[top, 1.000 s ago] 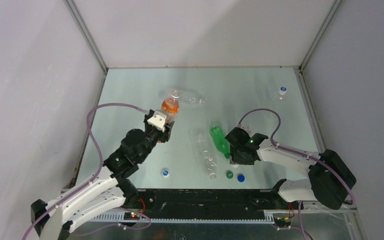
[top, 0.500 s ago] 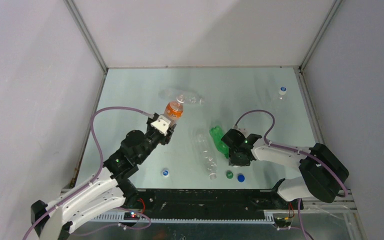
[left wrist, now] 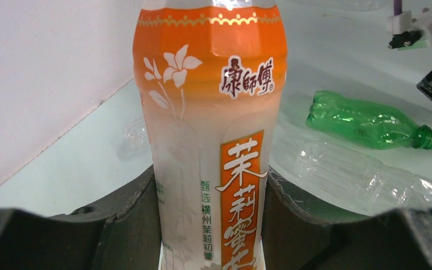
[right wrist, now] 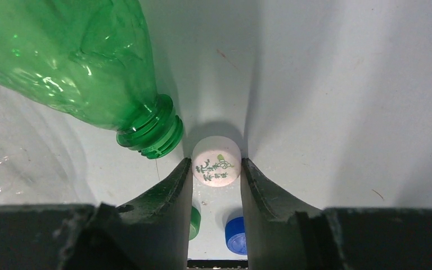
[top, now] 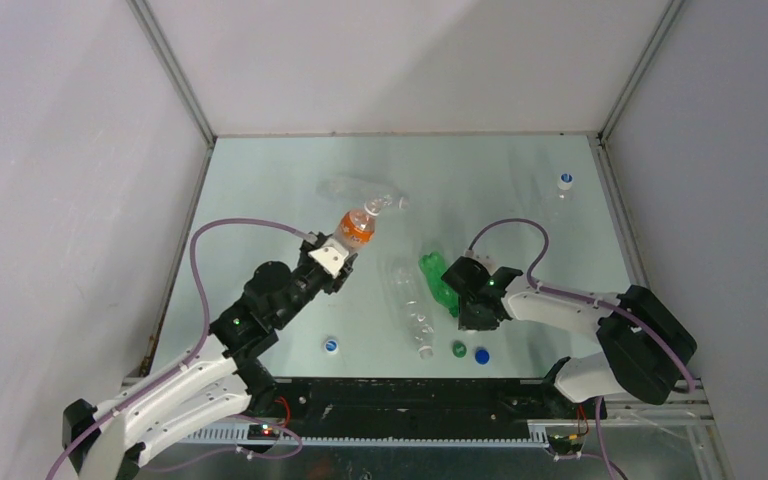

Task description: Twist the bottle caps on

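Near edge of the pale metal table (top: 260, 190): three loose caps lie flat. A small round blue-and-white plastic cap (top: 331, 346) lies left of centre. A green plastic cap (top: 458, 349) and a blue plastic cap (top: 481, 354) lie just beside each other right of centre.

Right gripper (right wrist: 216, 163): low over the table just beyond the green and blue caps. Jaws clamped on a small white round cap with green print (right wrist: 216, 171), one finger against each side; the cap sits on the table.

Green plastic bottle (right wrist: 84, 62): lying on its side, mouth open, neck just beside the white cap, apart from it. A clear colourless plastic bottle (top: 410, 305) lies just left of it, also uncapped.

Left gripper (left wrist: 211, 191): raised, jaws closed around the lower body of the orange-labelled plastic bottle (left wrist: 211, 95). In the top view this bottle tilts, neck pointing away and to the right. I cannot tell whether it is capped.

Far: a second clear bottle (top: 355, 188) lies on its side beyond the orange one. At far right a third clear bottle (top: 560, 198) stands upright, wearing a blue-and-white cap (top: 564, 181).
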Available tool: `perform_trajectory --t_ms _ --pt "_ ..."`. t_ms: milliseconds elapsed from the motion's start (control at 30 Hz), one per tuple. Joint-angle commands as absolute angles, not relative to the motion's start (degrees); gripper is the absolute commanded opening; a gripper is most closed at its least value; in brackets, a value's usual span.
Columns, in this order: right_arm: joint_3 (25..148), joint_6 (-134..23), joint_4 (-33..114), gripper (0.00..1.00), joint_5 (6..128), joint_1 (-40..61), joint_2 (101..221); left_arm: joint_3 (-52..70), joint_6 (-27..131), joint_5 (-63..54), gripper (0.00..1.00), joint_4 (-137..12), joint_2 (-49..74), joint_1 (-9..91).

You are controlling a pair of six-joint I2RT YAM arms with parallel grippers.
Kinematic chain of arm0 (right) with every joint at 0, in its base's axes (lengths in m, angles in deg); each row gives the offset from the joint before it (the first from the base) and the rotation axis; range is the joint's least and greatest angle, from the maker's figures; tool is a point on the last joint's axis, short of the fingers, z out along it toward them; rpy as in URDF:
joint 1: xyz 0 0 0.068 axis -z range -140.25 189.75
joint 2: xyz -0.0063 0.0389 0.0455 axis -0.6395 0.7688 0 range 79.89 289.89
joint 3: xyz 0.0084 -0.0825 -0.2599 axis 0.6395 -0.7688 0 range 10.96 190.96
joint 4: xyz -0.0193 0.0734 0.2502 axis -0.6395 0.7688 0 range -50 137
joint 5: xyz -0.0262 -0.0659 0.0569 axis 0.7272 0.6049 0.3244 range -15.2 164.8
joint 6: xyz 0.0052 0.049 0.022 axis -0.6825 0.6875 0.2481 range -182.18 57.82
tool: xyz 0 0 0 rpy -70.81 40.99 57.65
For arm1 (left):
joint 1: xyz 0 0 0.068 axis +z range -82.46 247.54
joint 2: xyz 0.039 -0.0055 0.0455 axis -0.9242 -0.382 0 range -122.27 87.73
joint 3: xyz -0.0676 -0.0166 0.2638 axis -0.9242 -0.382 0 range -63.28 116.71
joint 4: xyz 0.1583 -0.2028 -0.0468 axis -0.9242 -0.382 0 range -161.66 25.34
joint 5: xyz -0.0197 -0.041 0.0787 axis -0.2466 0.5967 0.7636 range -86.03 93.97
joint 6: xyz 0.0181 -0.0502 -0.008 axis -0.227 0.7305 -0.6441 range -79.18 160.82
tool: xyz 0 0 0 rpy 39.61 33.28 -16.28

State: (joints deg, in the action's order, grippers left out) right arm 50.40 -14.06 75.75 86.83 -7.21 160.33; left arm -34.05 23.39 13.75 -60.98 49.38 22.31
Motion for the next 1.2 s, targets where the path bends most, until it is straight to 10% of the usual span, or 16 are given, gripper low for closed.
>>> perform_trajectory --t_ms 0,533,1167 --pt "50.4 -15.7 75.5 0.09 87.2 -7.2 158.3 -33.7 18.8 8.6 0.38 -61.0 49.8 22.5" --pt "58.0 -37.5 74.9 0.0 76.6 -2.4 128.8 -26.6 14.7 -10.5 0.29 -66.3 39.7 26.2" --pt "64.6 -66.3 71.7 0.0 54.7 5.0 124.0 -20.0 11.8 -28.3 0.33 -70.1 30.3 30.3"
